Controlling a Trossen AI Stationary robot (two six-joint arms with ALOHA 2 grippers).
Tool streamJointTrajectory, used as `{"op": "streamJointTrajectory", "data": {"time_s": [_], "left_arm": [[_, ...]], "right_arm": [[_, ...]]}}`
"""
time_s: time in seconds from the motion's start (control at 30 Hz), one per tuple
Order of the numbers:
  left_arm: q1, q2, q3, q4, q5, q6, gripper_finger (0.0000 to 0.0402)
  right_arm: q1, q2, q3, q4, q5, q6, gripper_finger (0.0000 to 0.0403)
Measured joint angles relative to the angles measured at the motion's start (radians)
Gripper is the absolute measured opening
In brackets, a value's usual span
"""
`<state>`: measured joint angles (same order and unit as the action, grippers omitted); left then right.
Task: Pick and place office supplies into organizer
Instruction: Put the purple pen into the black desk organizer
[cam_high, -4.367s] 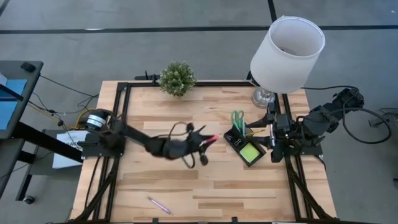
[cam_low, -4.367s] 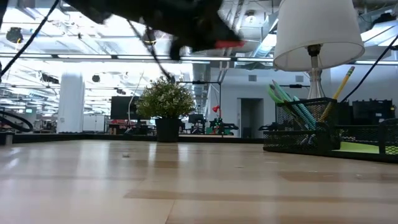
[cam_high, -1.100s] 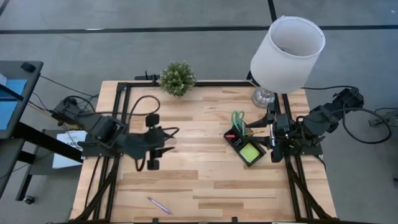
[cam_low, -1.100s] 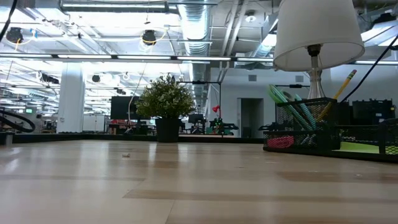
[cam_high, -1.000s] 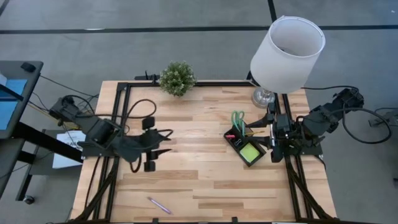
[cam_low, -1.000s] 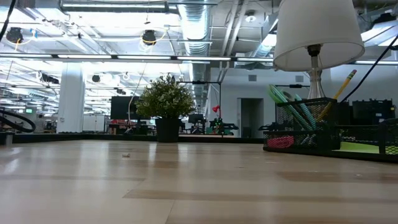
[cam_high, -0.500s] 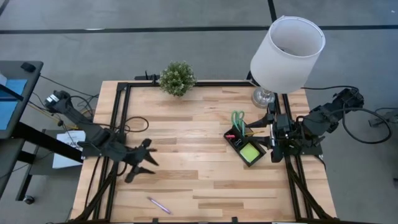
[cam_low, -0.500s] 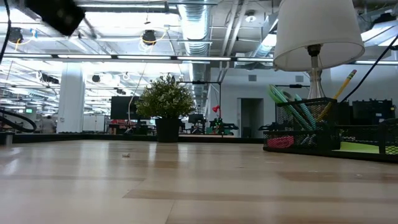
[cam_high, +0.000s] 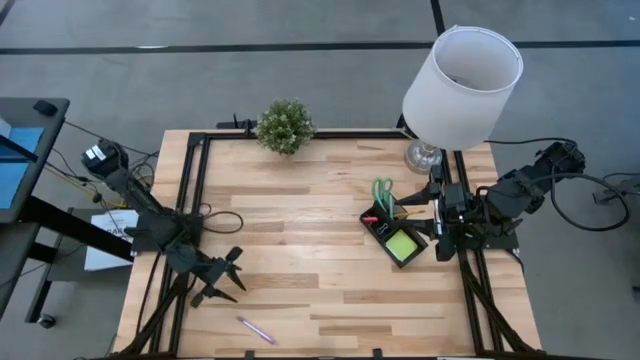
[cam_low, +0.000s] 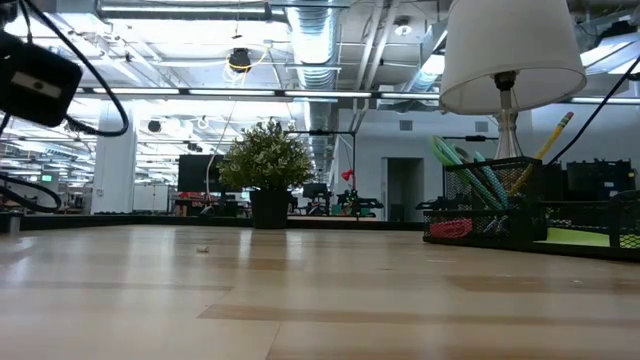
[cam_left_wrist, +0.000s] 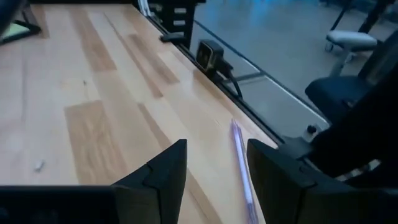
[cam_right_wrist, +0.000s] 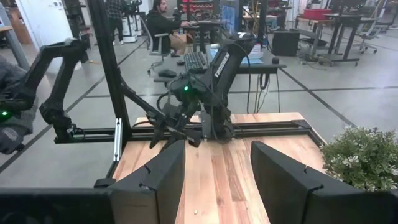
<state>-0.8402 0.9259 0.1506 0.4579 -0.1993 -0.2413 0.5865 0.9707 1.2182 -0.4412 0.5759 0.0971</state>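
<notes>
At the bench's (cam_high: 330, 290) left edge we see the left pincer (cam_high: 228, 281) with its two fingers spread apart and nothing between them. Just past it toward the front edge lies a purple pen (cam_high: 254, 329), flat on the wood; in the left wrist view the pen (cam_left_wrist: 241, 163) shows through the gap between the fingers, not touched by either. Near the back edge stands the plant (cam_high: 285, 126). Further right is the organizer (cam_high: 392, 232), close to the right edge beside the lamp (cam_high: 460, 80); green scissors (cam_high: 382, 193) and a pencil (cam_low: 552, 131) stand in its mesh cup, and a lime pad (cam_high: 403, 243) lies in its tray part. At the right edge the right pincer (cam_right_wrist: 217, 171) waits over its base, fingers parted and empty
</notes>
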Motion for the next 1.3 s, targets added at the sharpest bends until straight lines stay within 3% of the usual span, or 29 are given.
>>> {"op": "streamJointTrajectory", "data": {"time_s": [0.2,0.47,0.7,1.1,1.3], "left_arm": [[-0.047,0.234,-0.004,0.302,-0.071,0.082,0.0159],[-0.049,0.611,0.001,0.706,-0.078,0.075,0.0159],[-0.051,0.878,0.103,0.829,-0.021,0.125,0.0159],[-0.062,0.942,0.181,0.809,0.011,0.143,0.0159],[-0.093,0.942,0.180,0.780,-0.074,0.121,0.0159]], "right_arm": [[0.000,0.000,0.000,0.000,0.000,0.000,0.0175],[0.000,0.000,0.000,0.000,0.000,0.000,0.0175],[0.000,0.000,0.000,0.000,0.000,0.000,0.0175],[0.000,0.000,0.000,0.000,0.000,0.000,0.0175],[0.000,0.000,0.000,0.000,0.000,0.000,0.0175]]}}
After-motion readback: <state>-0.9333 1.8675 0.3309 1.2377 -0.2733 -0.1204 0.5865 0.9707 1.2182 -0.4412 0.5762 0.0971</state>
